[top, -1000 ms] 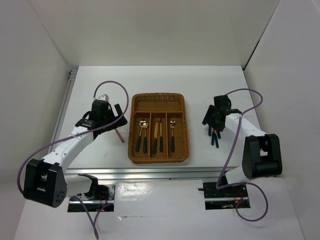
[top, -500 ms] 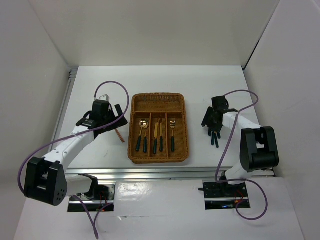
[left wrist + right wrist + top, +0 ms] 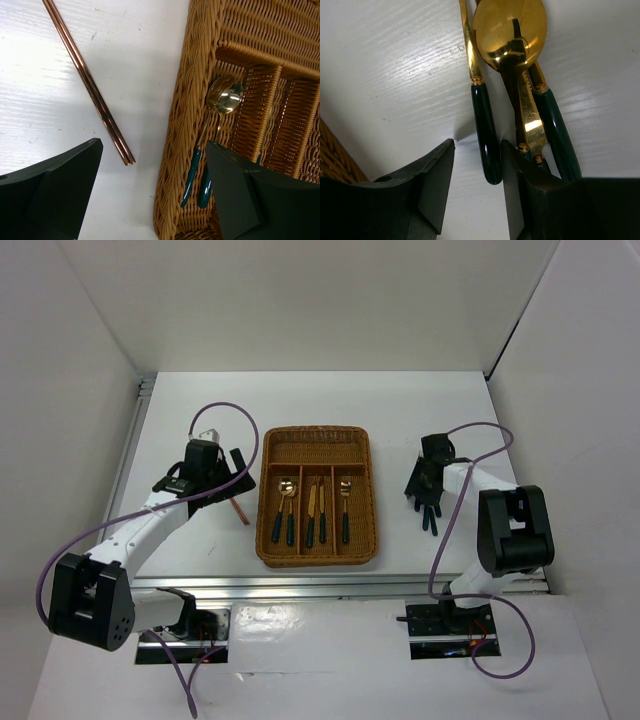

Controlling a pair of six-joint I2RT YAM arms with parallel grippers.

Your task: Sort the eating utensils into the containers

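Gold-headed utensils (image 3: 510, 30) lie heaped on the table (image 3: 440, 420) right of the tray (image 3: 182, 130). My right gripper (image 3: 477, 150) straddles one green handle (image 3: 485, 120), jaws part-spread, perhaps grazing it; other handle ends are hidden. Left gripper (image 3: 152, 150) hangs spread wide over the chopsticks (image 3: 90, 82), their far ends cut off.

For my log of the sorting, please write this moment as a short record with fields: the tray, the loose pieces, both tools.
Tray: wicker, middle of the table; two spoons in its left long slot, other pieces in the next two
Chopsticks: on the table, left of the tray
Loose cutlery: small pile right of the tray, a spoon on top
Left tool: open wide, over the chopsticks
Right tool: over the pile, fingers either side of one green handle, not yet clamped
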